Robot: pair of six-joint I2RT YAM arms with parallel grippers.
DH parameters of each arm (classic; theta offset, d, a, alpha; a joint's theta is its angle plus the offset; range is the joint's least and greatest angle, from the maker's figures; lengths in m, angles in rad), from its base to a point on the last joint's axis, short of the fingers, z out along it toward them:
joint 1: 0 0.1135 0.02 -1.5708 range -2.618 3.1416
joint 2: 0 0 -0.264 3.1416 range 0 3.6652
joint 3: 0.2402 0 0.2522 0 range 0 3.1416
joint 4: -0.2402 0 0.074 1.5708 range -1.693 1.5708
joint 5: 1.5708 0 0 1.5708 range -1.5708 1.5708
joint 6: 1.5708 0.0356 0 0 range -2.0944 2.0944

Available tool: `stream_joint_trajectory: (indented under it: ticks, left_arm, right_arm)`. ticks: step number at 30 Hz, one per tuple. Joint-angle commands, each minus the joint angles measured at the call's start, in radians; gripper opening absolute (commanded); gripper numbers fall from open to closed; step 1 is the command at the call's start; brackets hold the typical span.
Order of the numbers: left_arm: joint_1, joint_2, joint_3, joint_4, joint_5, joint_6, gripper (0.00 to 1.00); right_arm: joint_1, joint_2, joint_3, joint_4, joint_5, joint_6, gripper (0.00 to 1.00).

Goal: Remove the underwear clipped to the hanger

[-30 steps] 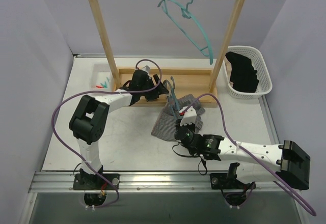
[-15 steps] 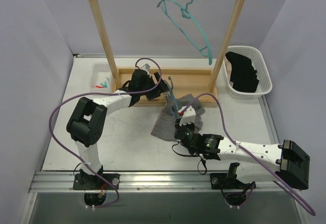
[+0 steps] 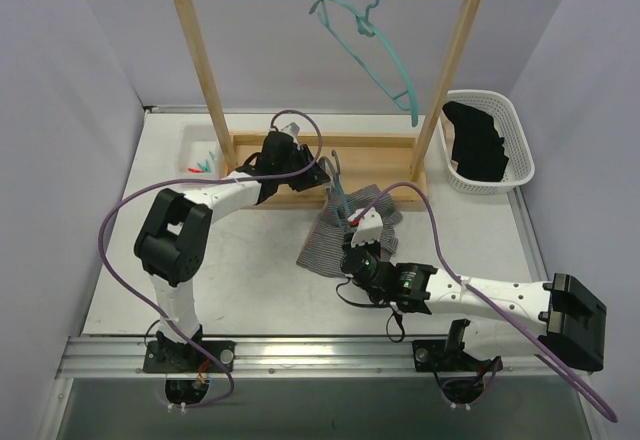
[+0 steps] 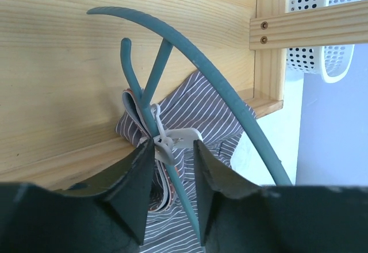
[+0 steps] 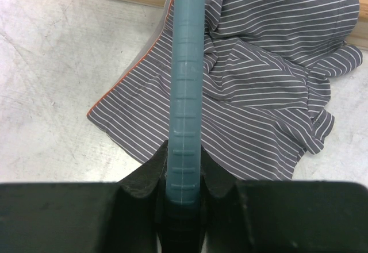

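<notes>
The grey striped underwear lies on the table against the wooden rack's base, clipped to a teal hanger by a white clip. My left gripper is open, with one jaw on each side of that clip; it also shows in the top view. My right gripper is shut on the hanger's ribbed bar above the striped cloth; it also shows in the top view. The black underwear lies in the white basket at the back right.
A wooden rack stands across the back, its base board just behind the cloth. A second teal hanger hangs from its top rail. A small white tray with loose clips sits at the back left.
My left gripper has edged slightly right and back toward the hanger's clip. The right arm, hanger and striped underwear have barely moved.
</notes>
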Motion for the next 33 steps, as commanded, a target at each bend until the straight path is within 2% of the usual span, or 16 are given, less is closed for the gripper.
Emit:
stream_joint_trajectory:
  ticks: [1, 6, 11, 13, 16, 28, 33]
  left_arm:
    - [-0.005, 0.013, 0.056, -0.016, 0.038, 0.034, 0.39]
    - [-0.004, 0.011, 0.041, -0.021, 0.047, 0.041, 0.22]
    - [-0.004, 0.006, 0.018, -0.009, 0.061, 0.038, 0.11]
    - [-0.005, 0.0, 0.012, -0.001, 0.073, 0.029, 0.03]
    - [-0.005, -0.02, -0.027, 0.026, 0.093, 0.005, 0.02]
    - [0.033, -0.139, -0.418, 0.535, 0.168, -0.238, 0.02]
    - [0.032, -0.15, -0.491, 0.727, 0.168, -0.301, 0.02]
  right_arm:
    - [0.002, 0.008, 0.044, 0.019, -0.004, -0.008, 0.0]
    - [0.0, 0.002, 0.039, 0.021, 0.005, -0.004, 0.0]
    - [-0.003, -0.001, 0.039, 0.021, 0.007, -0.006, 0.0]
    - [-0.004, -0.003, 0.038, 0.018, 0.008, -0.007, 0.0]
    - [-0.009, -0.003, 0.039, 0.016, 0.013, -0.009, 0.0]
    - [-0.029, -0.093, 0.021, 0.009, -0.01, -0.003, 0.0]
    - [-0.029, -0.122, 0.021, 0.012, -0.027, -0.021, 0.0]
